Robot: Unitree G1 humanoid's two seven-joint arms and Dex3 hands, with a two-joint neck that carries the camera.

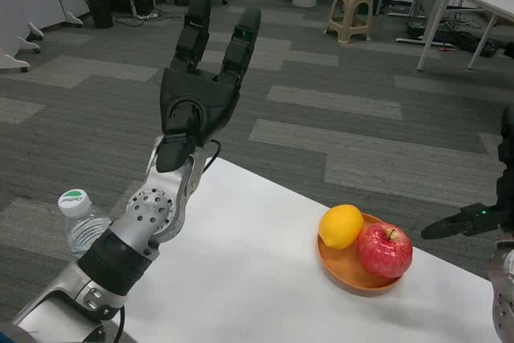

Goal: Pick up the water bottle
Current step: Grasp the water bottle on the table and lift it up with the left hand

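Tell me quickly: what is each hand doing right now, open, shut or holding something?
Left hand: open, fingers extended upward, holding nothing; the water bottle stands apart beside its forearm.
Right hand: mostly out of frame at the right edge; cannot be told.

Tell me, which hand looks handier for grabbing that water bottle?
Probably the left hand. The water bottle stands at the table's left edge, right beside the left forearm, though that hand is raised, open, beyond it. The right hand sits far across, past the fruit plate.
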